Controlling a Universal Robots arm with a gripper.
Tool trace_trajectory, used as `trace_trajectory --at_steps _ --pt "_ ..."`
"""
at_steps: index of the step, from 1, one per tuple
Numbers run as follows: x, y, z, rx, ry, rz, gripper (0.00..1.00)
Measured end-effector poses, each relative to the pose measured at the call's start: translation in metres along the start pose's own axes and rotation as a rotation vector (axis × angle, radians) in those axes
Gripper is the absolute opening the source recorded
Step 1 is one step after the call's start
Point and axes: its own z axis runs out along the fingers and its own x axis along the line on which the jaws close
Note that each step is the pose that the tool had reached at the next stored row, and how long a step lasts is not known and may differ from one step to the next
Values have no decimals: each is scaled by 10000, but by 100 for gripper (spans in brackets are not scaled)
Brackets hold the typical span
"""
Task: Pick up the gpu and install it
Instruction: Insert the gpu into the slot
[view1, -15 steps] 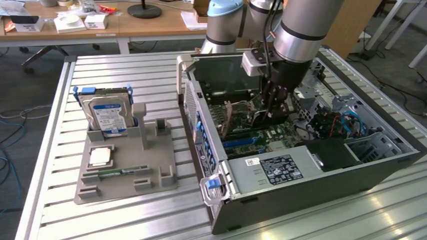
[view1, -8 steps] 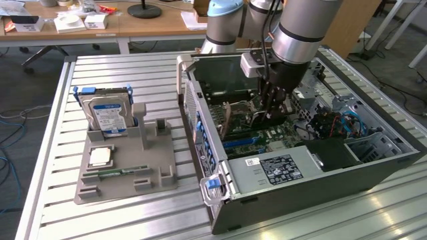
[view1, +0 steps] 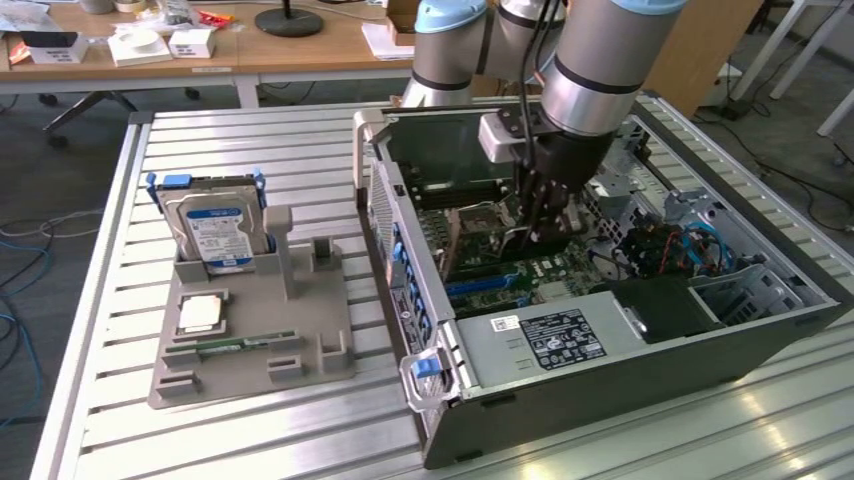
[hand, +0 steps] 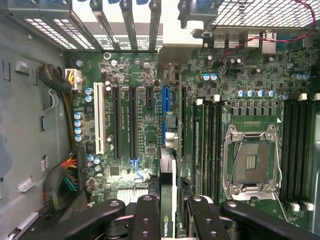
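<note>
End effector clamps gpu, edge-on, mostly hidden

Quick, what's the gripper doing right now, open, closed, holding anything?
Gripper: closed on the gpu, gripped edge-on over the motherboard.

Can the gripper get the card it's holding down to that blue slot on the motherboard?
Probably yes: the gripper, shut on the gpu, hangs inside the open case in line with the blue slot, with nothing visible between them.
</note>
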Motion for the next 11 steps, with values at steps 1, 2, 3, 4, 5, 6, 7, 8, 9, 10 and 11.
trace_trajectory --at_steps 1,2,3,4,5,6,7,8,9,10,11 --pt "0 0 0 -1 2 0 26" --pt "0 0 0 -1 2 0 26" --pt "0 0 0 0 1 0 26" --pt "0 1 0 0 2 0 26" --pt "0 9 1 1 0 3 26" --pt "0 20 1 3 -1 2 26" --pt "0 27 1 5 -2 0 26" --pt "0 30 1 5 -2 0 26" --pt "1 31 3 4 3 0 26" --pt "2 31 12 6 2 -1 26" --pt "3 31 25 7 2 -1 26"
